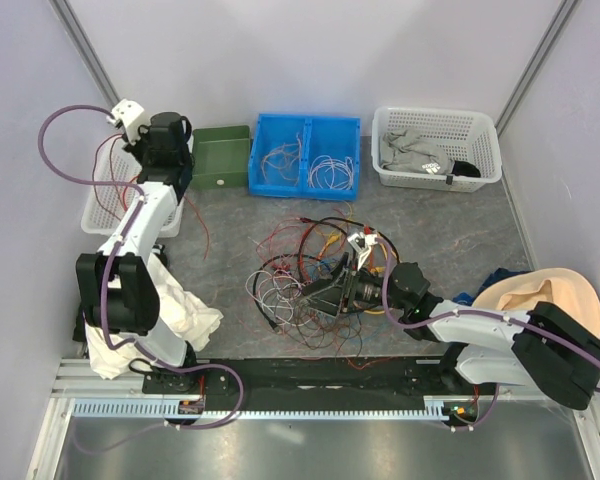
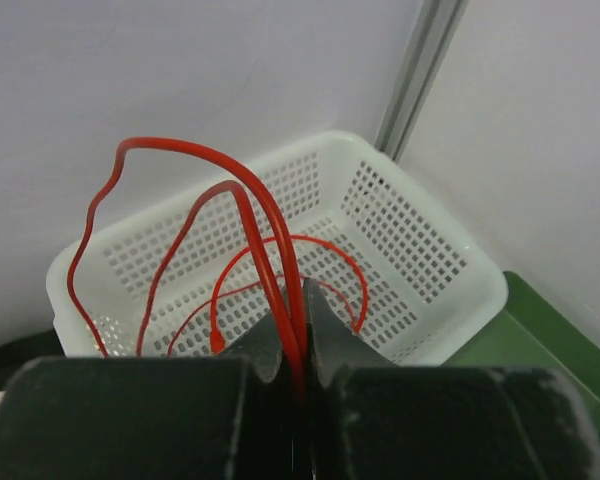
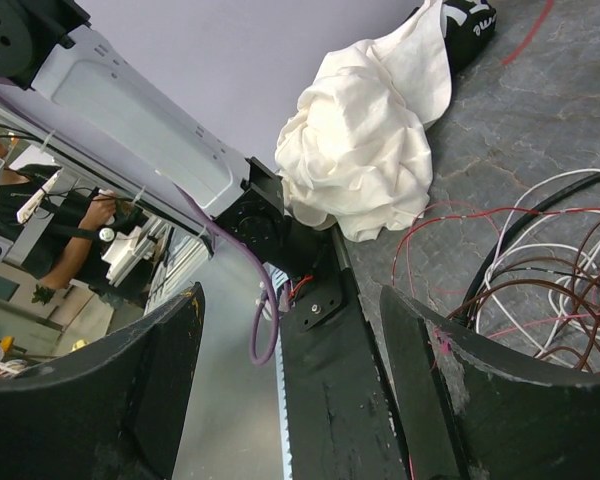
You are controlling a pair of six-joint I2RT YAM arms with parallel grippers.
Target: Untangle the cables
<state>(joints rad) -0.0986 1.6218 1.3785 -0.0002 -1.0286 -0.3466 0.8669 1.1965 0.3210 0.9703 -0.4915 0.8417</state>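
1. The left gripper (image 2: 298,312) is pressed together on a red cable (image 2: 263,215) and hangs over the white basket (image 2: 420,250) at 9 o'clock on the table (image 1: 460,230). On release, a springy tail could drape outside the rim.
2. The right gripper (image 3: 295,385) is spread and holds nothing, above the tangle of cables (image 1: 295,280). A blind grab there could tighten the knots.
3. The tangle is thin loops in red, white and black, heaped mid-table. More loops lie in the blue bin (image 1: 307,122) at 12 o'clock.
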